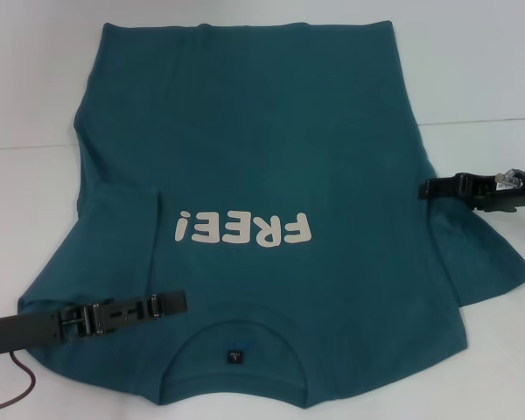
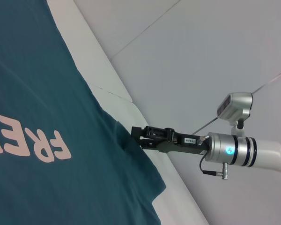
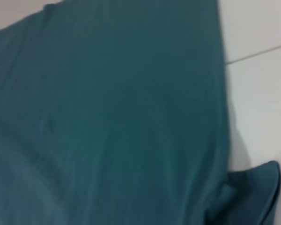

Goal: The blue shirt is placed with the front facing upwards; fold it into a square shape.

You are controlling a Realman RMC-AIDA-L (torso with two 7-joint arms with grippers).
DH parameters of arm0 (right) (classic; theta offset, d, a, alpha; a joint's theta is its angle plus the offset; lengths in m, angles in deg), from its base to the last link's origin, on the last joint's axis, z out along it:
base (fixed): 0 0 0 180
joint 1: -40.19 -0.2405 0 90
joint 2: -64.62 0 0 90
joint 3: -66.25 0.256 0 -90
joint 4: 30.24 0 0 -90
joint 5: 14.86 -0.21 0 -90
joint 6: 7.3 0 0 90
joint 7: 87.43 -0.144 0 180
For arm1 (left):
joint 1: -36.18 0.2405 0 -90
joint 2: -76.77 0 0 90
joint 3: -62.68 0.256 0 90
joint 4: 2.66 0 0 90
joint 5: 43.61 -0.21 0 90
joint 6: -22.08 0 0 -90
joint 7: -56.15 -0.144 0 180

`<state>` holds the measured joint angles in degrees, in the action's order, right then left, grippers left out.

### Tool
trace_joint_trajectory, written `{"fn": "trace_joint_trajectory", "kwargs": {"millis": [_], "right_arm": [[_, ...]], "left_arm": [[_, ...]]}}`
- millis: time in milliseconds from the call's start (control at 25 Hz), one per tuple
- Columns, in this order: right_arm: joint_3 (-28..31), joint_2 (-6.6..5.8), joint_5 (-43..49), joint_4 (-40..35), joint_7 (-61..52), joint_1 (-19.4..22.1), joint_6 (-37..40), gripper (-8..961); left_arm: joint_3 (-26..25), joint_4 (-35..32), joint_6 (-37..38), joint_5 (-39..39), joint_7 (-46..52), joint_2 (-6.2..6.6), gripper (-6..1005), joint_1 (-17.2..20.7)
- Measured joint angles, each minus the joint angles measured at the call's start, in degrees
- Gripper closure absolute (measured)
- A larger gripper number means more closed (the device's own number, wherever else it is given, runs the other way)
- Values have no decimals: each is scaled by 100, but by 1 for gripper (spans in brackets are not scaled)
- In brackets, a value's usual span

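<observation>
While the blue shirt (image 1: pixel 271 166) lies front-up on the white table (image 1: pixel 472 70), its left sleeve already folded in, I judge the right sleeve fold is next. My right gripper (image 1: pixel 426 187) touches that side edge, my left gripper (image 1: pixel 182 302) rests near the collar; whether either grips cloth, I cannot tell.

Black slotted left gripper (image 1: pixel 162 304), reddish cable, silver-cuffed black right gripper (image 1: pixel 430 187)

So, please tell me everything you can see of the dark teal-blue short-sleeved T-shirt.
The dark teal-blue short-sleeved T-shirt looks like soft cotton and lies front up on the white table, collar nearest the robot, with cream "FREE!" lettering and a small dark neck label. Its left sleeve is folded inward; the right sleeve lies spread. The left gripper rests over the left shoulder; the right gripper meets the right edge.
</observation>
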<state>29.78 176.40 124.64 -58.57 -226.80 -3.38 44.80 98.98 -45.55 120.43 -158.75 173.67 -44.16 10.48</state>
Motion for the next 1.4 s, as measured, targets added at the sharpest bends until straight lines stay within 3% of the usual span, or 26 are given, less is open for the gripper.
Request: {"fn": "trace_joint_trajectory", "kwargs": {"millis": [560, 1040, 1400], "right_arm": [[-333, -168, 388, -26, -337, 56, 227, 56], [-343, -69, 390, -30, -200, -58, 44, 56], [-325, -92, 384, -28, -197, -88, 228, 57]], "left_arm": [[-160, 0, -4, 11, 9, 0, 341, 3], [-158, 0, -24, 18, 9, 0, 341, -14], [-159, 0, -44, 18, 4, 9, 341, -14]]}}
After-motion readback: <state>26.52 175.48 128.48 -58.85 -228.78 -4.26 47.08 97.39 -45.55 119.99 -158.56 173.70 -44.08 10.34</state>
